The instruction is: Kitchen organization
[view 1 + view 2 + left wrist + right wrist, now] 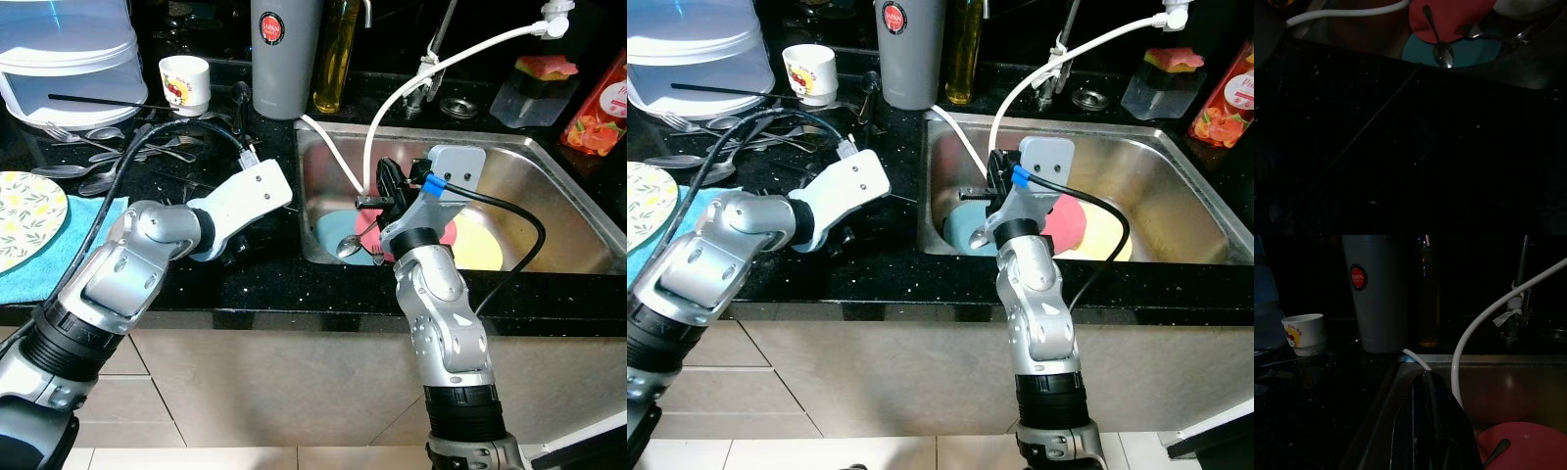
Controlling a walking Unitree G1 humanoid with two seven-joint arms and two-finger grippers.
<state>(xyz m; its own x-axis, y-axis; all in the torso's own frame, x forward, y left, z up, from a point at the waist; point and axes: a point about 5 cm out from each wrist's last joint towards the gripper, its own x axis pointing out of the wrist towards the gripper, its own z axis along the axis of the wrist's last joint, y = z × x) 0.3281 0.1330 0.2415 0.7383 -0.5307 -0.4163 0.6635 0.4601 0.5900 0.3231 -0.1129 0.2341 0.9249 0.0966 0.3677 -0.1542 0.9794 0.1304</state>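
the shiny black speckled stone surface (245, 284) runs along the front and has a steel sink (549, 176) set into it. on the robot's left side a light blue cloth (59, 257) lies on the surface, and a round plate with yellow flowers (24, 217) sits on that cloth. behind them is a pile of silver spoons and forks (108, 157). a big clear plastic tub with a lid (69, 59) stands at the back. near it is a small white cup with a red picture (185, 82). a tall grey flask with a red sticker (284, 54) stands beside the sink, next to a bottle of yellow oil (337, 59).
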